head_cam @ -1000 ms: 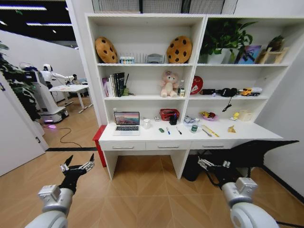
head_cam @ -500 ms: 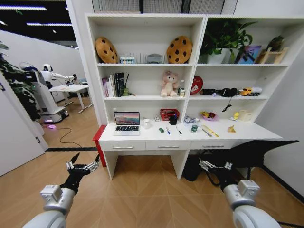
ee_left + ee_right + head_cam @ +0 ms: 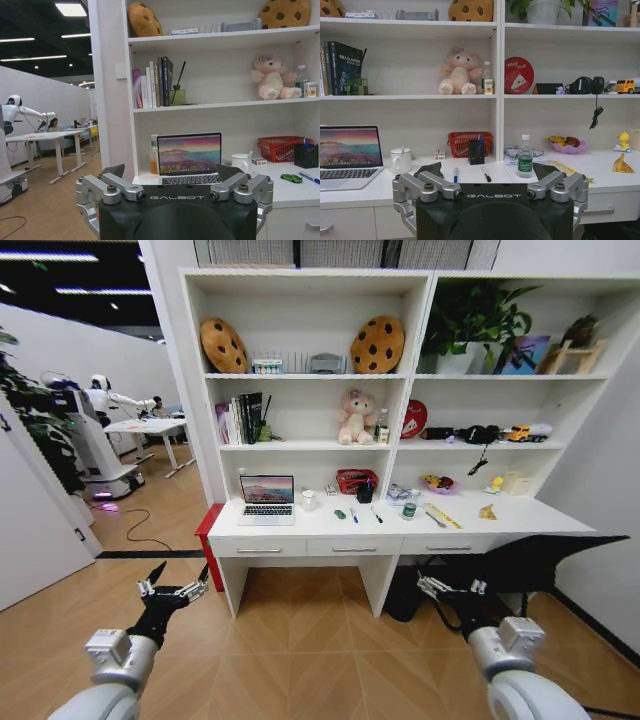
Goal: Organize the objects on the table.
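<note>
Two grippers are standing level before the desk [image 3: 300,525], higher than its top, well apart from it, and we are holding nothing. Our left gripper [image 3: 172,592] is standing with its fingers spread, and our right gripper [image 3: 447,590] is also spread. On the desk, going from the left, are lying the laptop [image 3: 267,500], the green item [image 3: 340,514], the blue pen [image 3: 353,515], the black pen [image 3: 376,514] and the bottle [image 3: 408,511]. In our judgement, we should be coming nearer and squarely before reaching, and keeping both arms above the desk edge.
</note>
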Controlling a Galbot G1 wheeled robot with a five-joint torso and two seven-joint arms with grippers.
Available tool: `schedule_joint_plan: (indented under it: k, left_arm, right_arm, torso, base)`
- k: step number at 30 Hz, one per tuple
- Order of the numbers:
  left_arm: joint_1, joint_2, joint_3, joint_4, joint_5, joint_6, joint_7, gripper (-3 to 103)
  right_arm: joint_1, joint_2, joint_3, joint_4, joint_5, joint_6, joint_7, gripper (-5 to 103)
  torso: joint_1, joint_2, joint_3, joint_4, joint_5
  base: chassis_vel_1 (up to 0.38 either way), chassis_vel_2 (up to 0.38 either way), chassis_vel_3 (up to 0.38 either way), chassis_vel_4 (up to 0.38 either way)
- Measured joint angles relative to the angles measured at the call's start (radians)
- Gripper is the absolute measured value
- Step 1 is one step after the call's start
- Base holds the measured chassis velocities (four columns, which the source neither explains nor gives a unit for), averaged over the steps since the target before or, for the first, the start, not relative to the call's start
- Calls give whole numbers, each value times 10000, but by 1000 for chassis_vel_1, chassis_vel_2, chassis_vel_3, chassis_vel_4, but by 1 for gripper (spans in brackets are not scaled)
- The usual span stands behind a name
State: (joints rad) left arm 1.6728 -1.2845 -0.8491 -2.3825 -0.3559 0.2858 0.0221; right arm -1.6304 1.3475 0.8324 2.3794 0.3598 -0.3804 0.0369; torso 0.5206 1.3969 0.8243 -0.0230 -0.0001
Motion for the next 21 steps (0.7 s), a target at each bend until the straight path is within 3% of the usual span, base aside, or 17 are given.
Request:
schedule_joint_plan:
  k: [21]
  left_arm:
    - [-78,-8,37,153,52,6,-9,100]
  right_arm:
    - [48,17,-25,-156,-54,-24,-102,100]
  torso:
    - [3,-1,1,0,2]
  base:
    - [-112,109,117,-115]
